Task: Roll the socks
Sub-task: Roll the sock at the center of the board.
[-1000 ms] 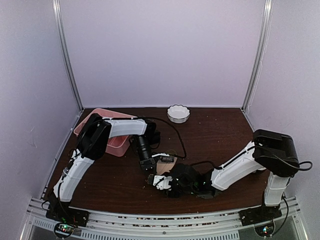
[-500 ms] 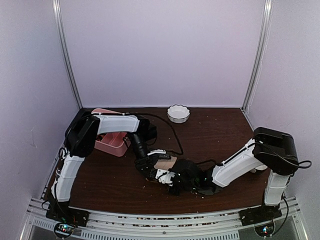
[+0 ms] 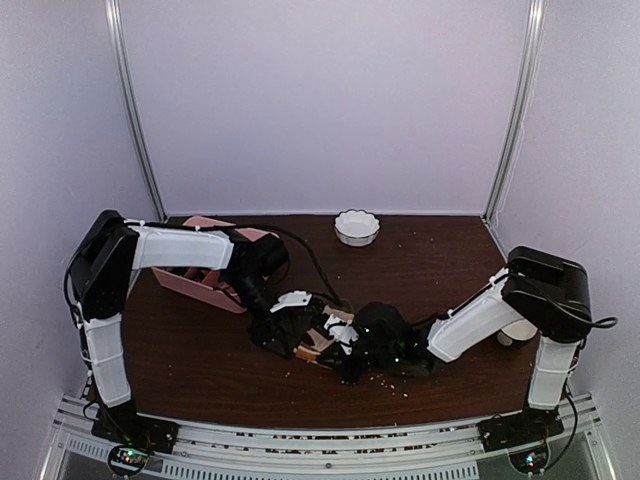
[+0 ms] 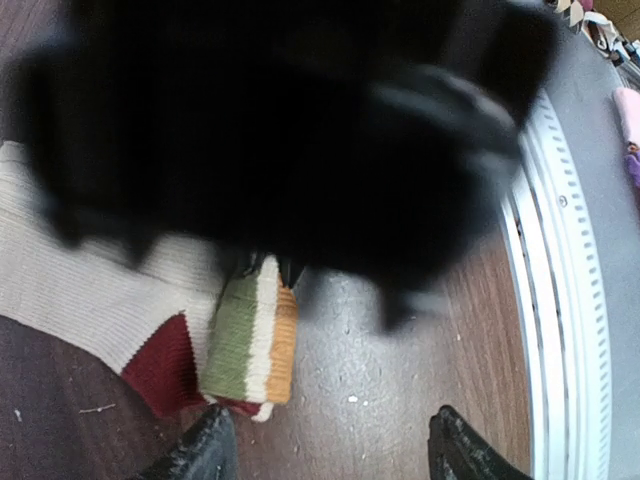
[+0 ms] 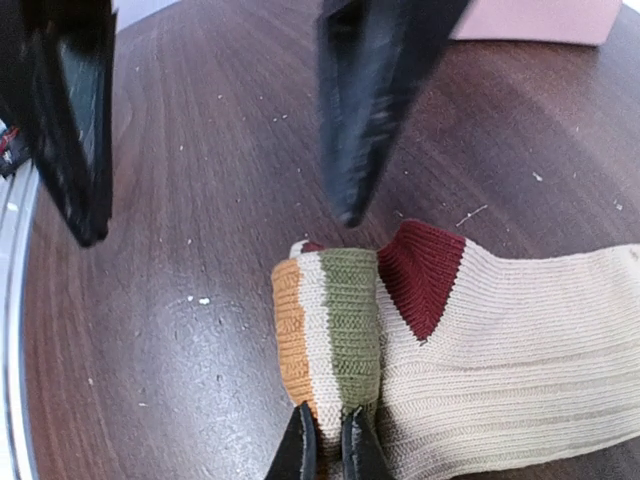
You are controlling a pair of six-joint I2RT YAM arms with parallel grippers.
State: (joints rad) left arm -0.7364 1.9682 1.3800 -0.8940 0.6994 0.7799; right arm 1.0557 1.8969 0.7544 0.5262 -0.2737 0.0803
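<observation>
A beige ribbed sock [image 5: 500, 340] lies flat on the dark wooden table, with a dark red heel patch and a cuff striped green, white and orange [image 5: 330, 320]. The cuff is folded over once. My right gripper [image 5: 328, 450] is shut on the near edge of that folded cuff. My left gripper [image 4: 330, 455] stands open just beyond the cuff [image 4: 245, 345], with only bare table between its fingers [image 5: 370, 110]. In the top view both grippers meet at the table's middle front, left [image 3: 285, 328] and right [image 3: 345, 350], and they hide most of the sock [image 3: 320, 338].
A pink tray [image 3: 200, 285] sits at the back left under the left arm, and its corner shows in the right wrist view [image 5: 540, 20]. A white scalloped bowl [image 3: 357, 227] stands at the back centre. Crumbs dot the table near the front rail [image 4: 560, 300].
My left gripper has opened and let go of the cuff, while its arm has swung out to the left and lower. My right gripper has closed on the folded cuff.
</observation>
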